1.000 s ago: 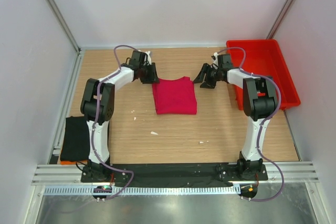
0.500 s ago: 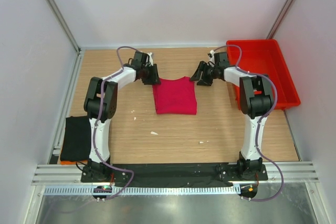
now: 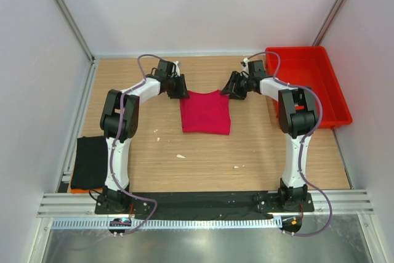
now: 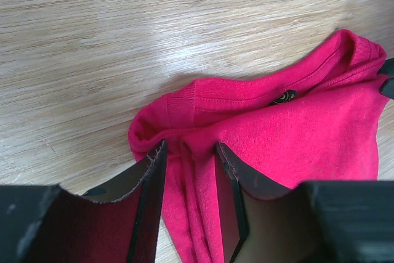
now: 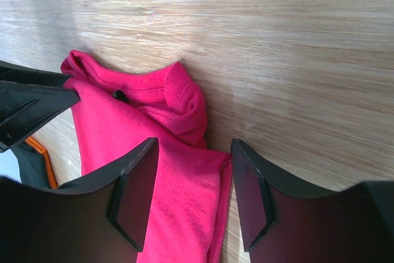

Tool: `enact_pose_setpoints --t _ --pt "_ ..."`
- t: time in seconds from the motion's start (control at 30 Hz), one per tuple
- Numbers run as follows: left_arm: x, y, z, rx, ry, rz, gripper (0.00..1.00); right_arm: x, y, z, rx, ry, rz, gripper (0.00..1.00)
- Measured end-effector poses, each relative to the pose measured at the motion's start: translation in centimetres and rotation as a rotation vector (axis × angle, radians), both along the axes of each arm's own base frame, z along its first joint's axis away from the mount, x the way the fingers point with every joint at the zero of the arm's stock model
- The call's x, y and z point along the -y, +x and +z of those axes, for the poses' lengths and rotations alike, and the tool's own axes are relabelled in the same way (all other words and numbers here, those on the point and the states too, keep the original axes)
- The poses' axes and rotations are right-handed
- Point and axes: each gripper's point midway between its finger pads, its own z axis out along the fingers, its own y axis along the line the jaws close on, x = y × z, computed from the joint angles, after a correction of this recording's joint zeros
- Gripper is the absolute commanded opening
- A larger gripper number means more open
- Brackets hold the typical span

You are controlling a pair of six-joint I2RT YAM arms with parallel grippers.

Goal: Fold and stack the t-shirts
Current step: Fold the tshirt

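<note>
The crimson-pink t-shirt (image 3: 205, 112) lay at the upper centre of the bench (image 3: 246, 146). The right pincer (image 5: 194, 152) was held released astride one top corner. The left pincer (image 4: 191, 152) was not yet clenched on the other corner. All layers were best gathered deep, and both corners lifted level.

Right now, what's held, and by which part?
Nothing yet: the left gripper straddles the far left corner of the crimson-pink t-shirt; the right gripper straddles its far right corner, jaws not closed.
</note>
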Motion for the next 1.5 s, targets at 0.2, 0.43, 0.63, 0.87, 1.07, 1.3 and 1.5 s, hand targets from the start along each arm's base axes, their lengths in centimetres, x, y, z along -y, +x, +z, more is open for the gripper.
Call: enact_pose_setpoints --t 0.2,0.43,0.63,0.87,1.07,1.3,1.5 --pt "0.0 0.1 0.0 0.000 0.000 0.010 0.37 0.1 -0.4 -0.1 0.002 0.001 0.000 0.55" --pt "0.5 0.7 0.9 0.005 -0.037 0.043 0.34 0.1 -0.7 -0.3 -0.002 0.006 0.000 0.48" --pt "0.7 1.2 1.4 0.025 -0.047 0.044 0.34 -0.1 -0.9 -0.3 -0.008 0.016 0.002 0.48" --pt "0.8 1.1 0.8 0.013 -0.047 0.041 0.35 -0.2 -1.1 -0.3 -0.008 0.027 0.007 0.48" --pt "0.9 0.9 0.5 0.011 -0.042 0.027 0.34 -0.2 -1.2 -0.3 -0.009 0.028 0.007 0.47" --pt "1.3 0.7 0.6 0.004 -0.050 0.016 0.00 -0.2 -1.8 -0.8 -0.036 0.025 0.005 0.23" --pt "1.8 1.1 1.7 0.022 -0.065 0.006 0.00 0.1 -2.1 -1.1 -0.063 0.006 -0.010 0.14"
